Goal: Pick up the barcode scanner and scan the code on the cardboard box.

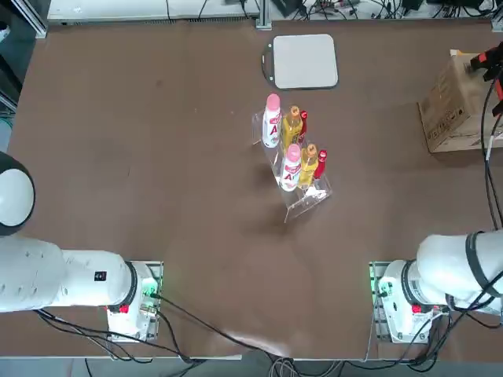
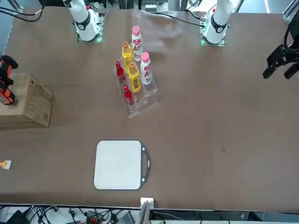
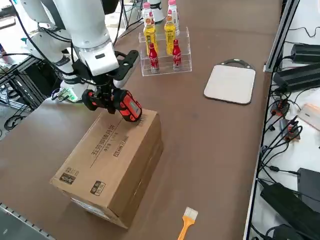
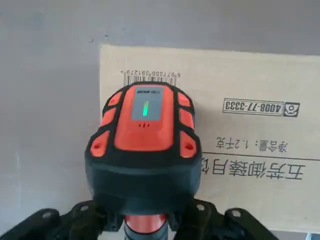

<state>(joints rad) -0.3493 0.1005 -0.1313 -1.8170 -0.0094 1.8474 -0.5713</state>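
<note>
The right gripper [image 3: 109, 96] pinches the scanner [image 3: 114, 103] by its handle and holds it just above the box [image 3: 112, 160], over the box's top face near the edge that lies toward the bottle rack [image 3: 165, 55]. The box sits on the counter [image 3: 215, 135] at the robot's right, well apart from the rack and from the grey pad [image 3: 230, 84].

In the wrist view the scanner's orange back, with a lit green bar, faces the camera, so its head seems to point down at the cardboard. The barcode [image 4: 150, 75] is printed on the box's top face and shows just past the scanner's head, partly covered by it; the printed number and larger characters lie to the other side.

The scanner's long axis runs roughly across the box's top edge, tilted down, as the side view shows. My judgement is that the pick-up is done and the scan is in hand: the next move turns on keeping the head aimed at the barcode, perhaps with a slight lift or tilt so the whole code falls in the beam.
</note>
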